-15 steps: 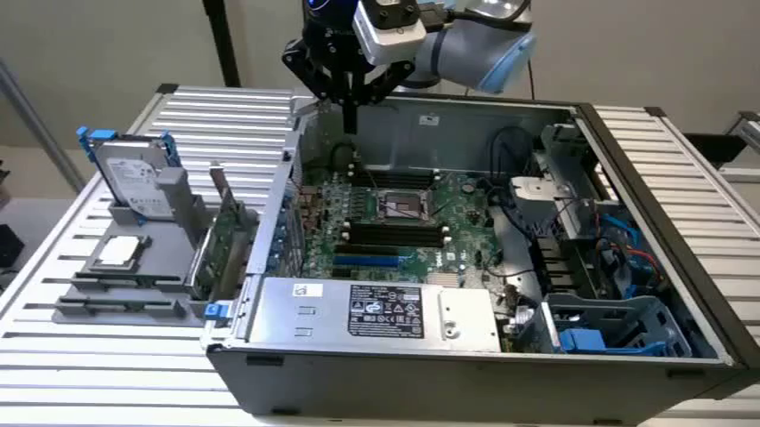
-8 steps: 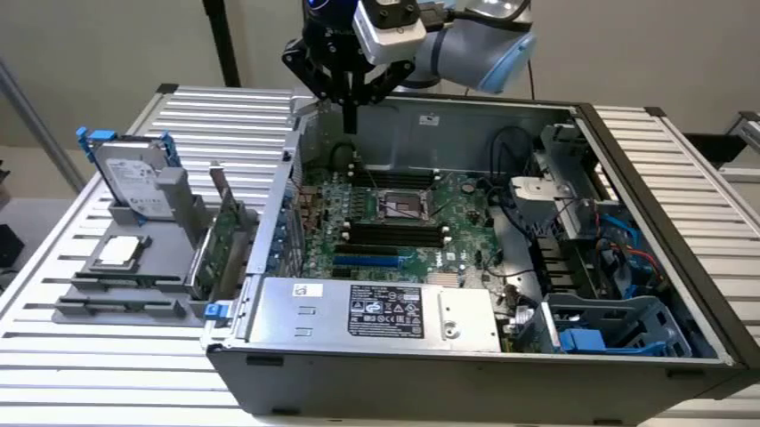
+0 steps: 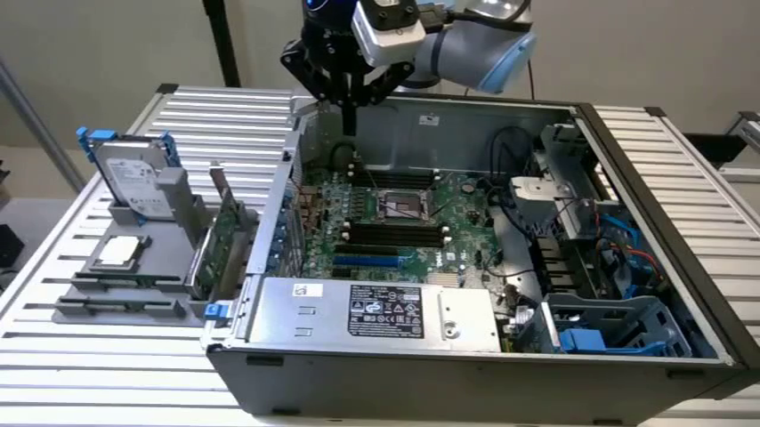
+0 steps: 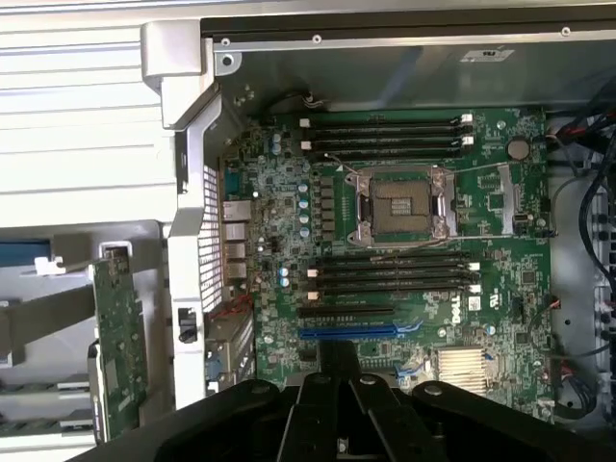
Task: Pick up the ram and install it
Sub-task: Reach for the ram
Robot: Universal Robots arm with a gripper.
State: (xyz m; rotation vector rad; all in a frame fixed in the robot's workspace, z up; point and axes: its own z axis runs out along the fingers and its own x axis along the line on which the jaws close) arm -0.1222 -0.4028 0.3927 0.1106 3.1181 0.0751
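We see the pincer (image 3: 351, 127), tips pressed together, above the open computer case, exterior view's left; the motherboard (image 3: 461, 206) lies open below.

Gripper (image 3: 351, 124) above case (image 3: 475, 382); motherboard (image 3: 464, 200) inside.

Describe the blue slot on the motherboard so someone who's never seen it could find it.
Look inside the open grey computer case, on the green motherboard. Between the long black memory slots and the silver labelled power supply box lies one long narrow blue plastic slot. Every neighbouring slot is black; only this one is blue.
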